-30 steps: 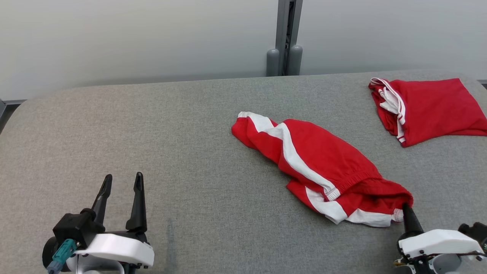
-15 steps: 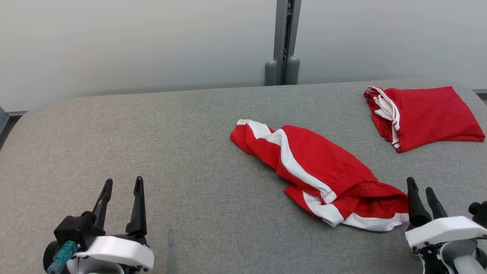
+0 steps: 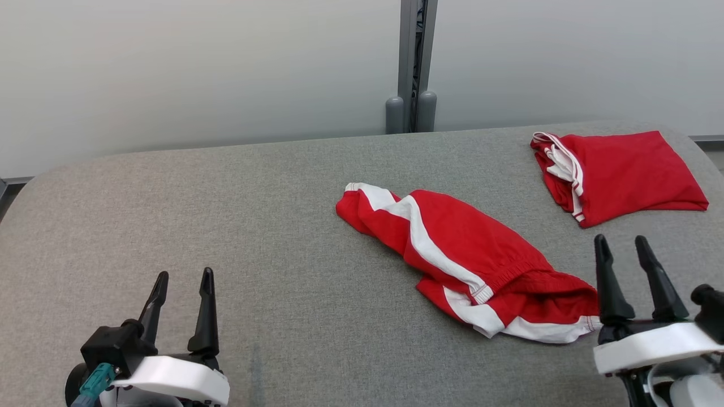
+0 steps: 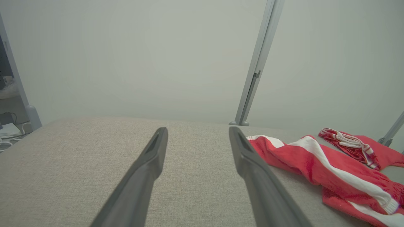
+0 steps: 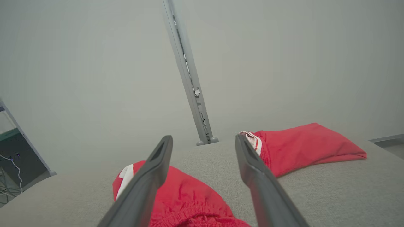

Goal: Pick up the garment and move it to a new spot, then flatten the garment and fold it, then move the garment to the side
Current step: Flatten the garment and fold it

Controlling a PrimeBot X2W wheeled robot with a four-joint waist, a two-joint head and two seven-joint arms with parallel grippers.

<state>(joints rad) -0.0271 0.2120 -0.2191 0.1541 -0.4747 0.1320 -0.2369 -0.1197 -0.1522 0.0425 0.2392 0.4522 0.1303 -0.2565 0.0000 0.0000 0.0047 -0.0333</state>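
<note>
Garment [image 3: 464,260] slants centre to lower right, its end beside the spread right gripper [image 3: 621,239]; left gripper [image 3: 185,273], also spread, farther.

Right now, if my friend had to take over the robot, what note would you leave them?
Grippers: the left gripper is open and empty, low at the near left over the grey table. The right gripper is open and empty, close beside the near right end of the red shorts, not holding them.
Things: the red shorts lie rumpled on the table, right of the middle, white stripes showing. A folded red garment sits at the far right.
Done: the shorts are down on the table, with nothing gripping them.
Left: flatten them, fold them, move them to the side.
</note>
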